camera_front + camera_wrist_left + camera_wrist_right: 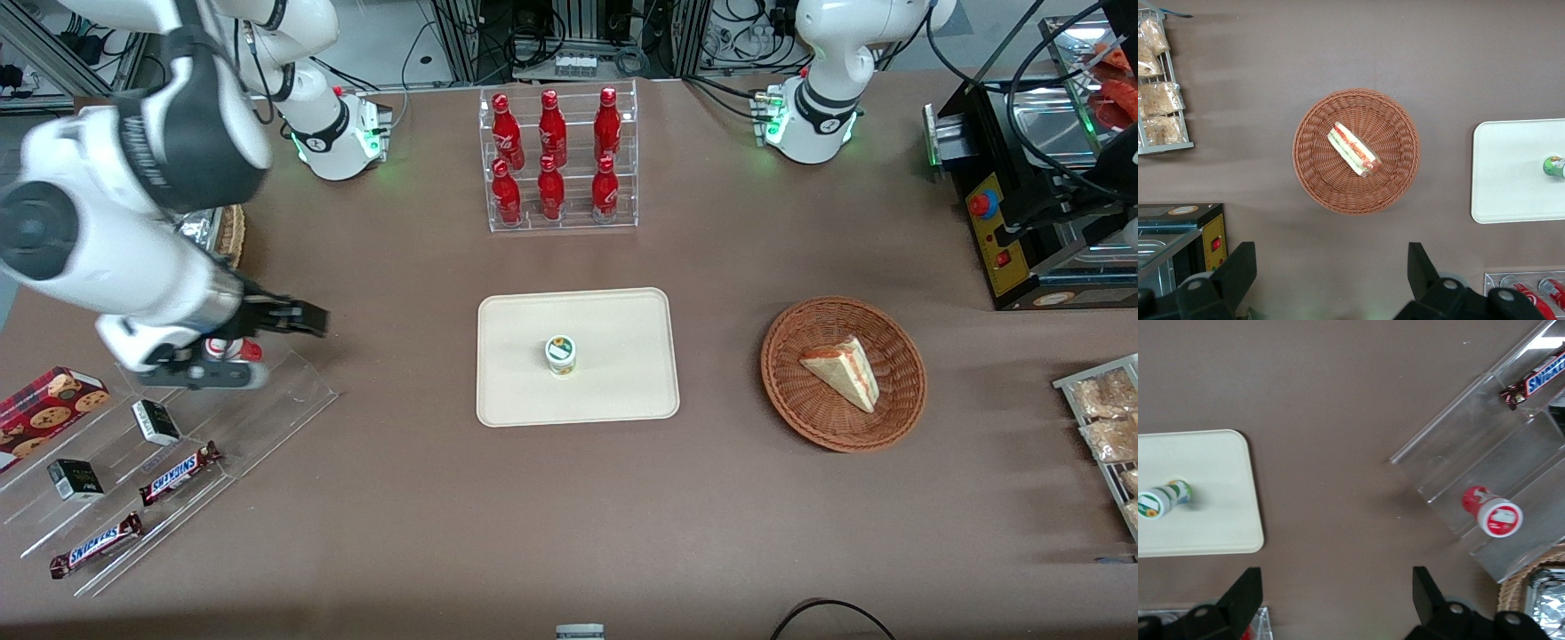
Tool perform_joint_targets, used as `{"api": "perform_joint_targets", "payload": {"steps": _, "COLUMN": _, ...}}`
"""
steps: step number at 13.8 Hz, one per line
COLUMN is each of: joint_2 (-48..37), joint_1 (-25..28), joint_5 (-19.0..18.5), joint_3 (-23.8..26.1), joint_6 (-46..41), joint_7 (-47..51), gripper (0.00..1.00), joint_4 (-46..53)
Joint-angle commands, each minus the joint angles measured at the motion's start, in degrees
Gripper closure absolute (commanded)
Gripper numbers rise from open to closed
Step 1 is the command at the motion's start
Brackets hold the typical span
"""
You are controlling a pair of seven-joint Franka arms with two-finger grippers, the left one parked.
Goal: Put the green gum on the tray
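The green gum, a small white bottle with a green base and a green-and-yellow lid label, stands upright near the middle of the cream tray. It also shows in the right wrist view on the tray, and in the left wrist view on the tray. My right gripper is open and empty, well off the tray toward the working arm's end of the table, above the clear snack stand. Its fingers stand wide apart over bare table.
A red-lidded gum bottle stands on the clear stand beside the gripper, with Snickers bars and small boxes lower down. A rack of red bottles stands farther from the camera than the tray. A wicker basket holds a sandwich.
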Motion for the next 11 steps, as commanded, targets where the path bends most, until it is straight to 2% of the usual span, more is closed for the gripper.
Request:
{"api": "perform_joint_targets", "payload": {"steps": 1, "joint_2": -5.82, "joint_1": -3.82, "joint_5": -0.38, "joint_3": 0.81, "joint_6": -1.15, "joint_7": -3.72, "gripper": 0.0, "joint_4": -5.53}}
{"api": "perform_joint_targets", "payload": {"steps": 6, "joint_2": -9.42, "joint_1": -9.97, "joint_5": -1.87, "joint_3": 0.81, "joint_6": -5.72, "joint_7": -8.89, "gripper": 0.0, "joint_4": -5.81}}
{"api": "perform_joint_targets", "payload": {"steps": 8, "joint_2": -10.83, "joint_1": -12.17, "joint_5": -3.71, "joint_3": 0.81, "joint_6": -7.04, "joint_7": -9.79, "gripper": 0.0, "joint_4": -5.81}}
{"api": "perform_joint_targets", "payload": {"steps": 11, "joint_2": -12.59, "joint_1": -16.31, "joint_5": -5.3, "joint_3": 3.97, "joint_6": -10.55, "joint_7": -9.7, "gripper": 0.0, "joint_4": -5.81}}
